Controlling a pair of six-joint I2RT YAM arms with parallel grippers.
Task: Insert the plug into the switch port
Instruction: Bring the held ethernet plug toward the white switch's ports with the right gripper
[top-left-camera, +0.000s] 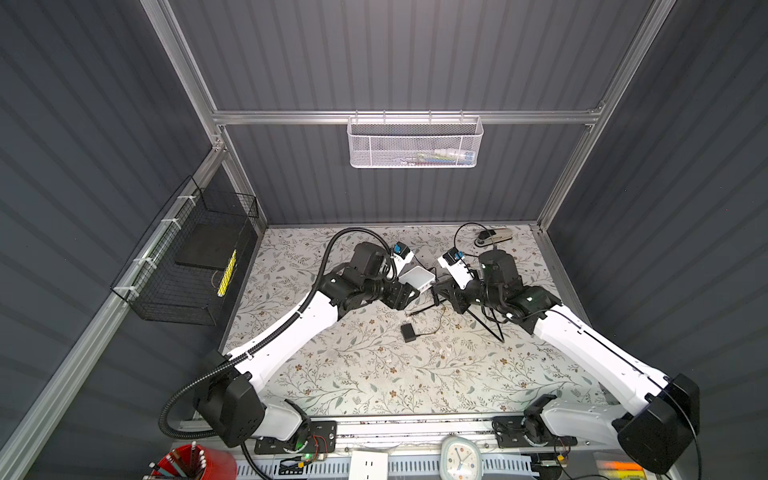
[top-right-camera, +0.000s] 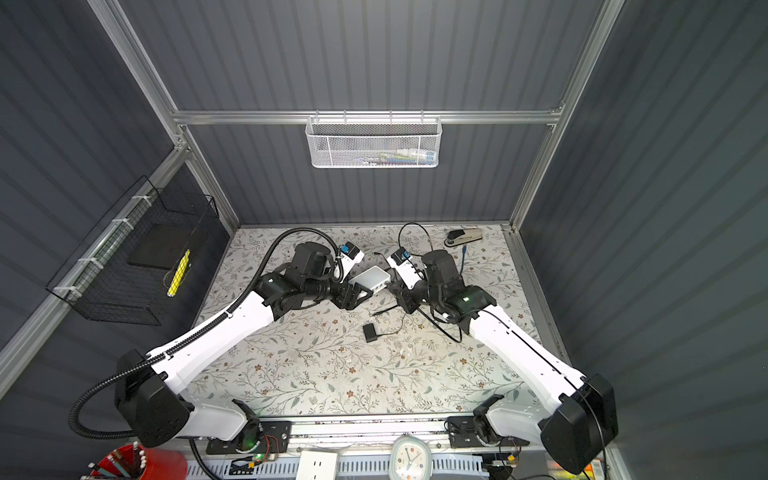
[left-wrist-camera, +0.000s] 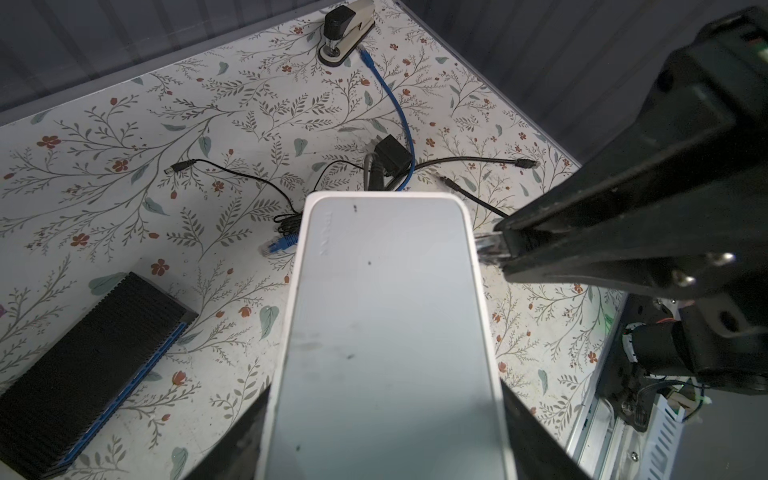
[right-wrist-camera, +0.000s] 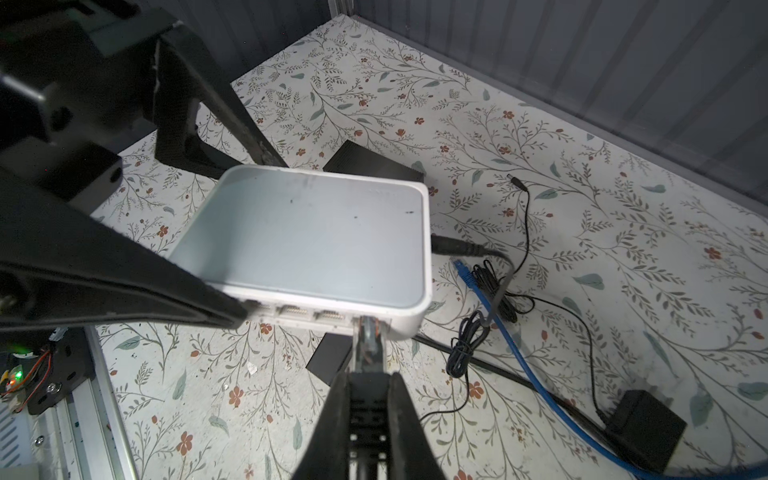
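Plug (right-wrist-camera: 367, 338) sits pinched between the closed-down fingers of the right pincer (right-wrist-camera: 368, 374), its long axis running on in line with them and out past their tips; straight ahead, touching its nose, is the port face of the switch (right-wrist-camera: 307, 241), at the corner end of the row of ports (right-wrist-camera: 309, 312) (how deep the nose sits in the opening I cannot tell). The left pincer (left-wrist-camera: 384, 432) stands wide, clamped across the switch's white body and holding it clear of the desk (right-wrist-camera: 582, 208), port face turned toward the right pincer. So the right arm is the nearer one to the job; in my judgement the coming move is a straight push along the plug's own axis, square to that face, while the left braces; any skew would likely jam it on the port's rim.
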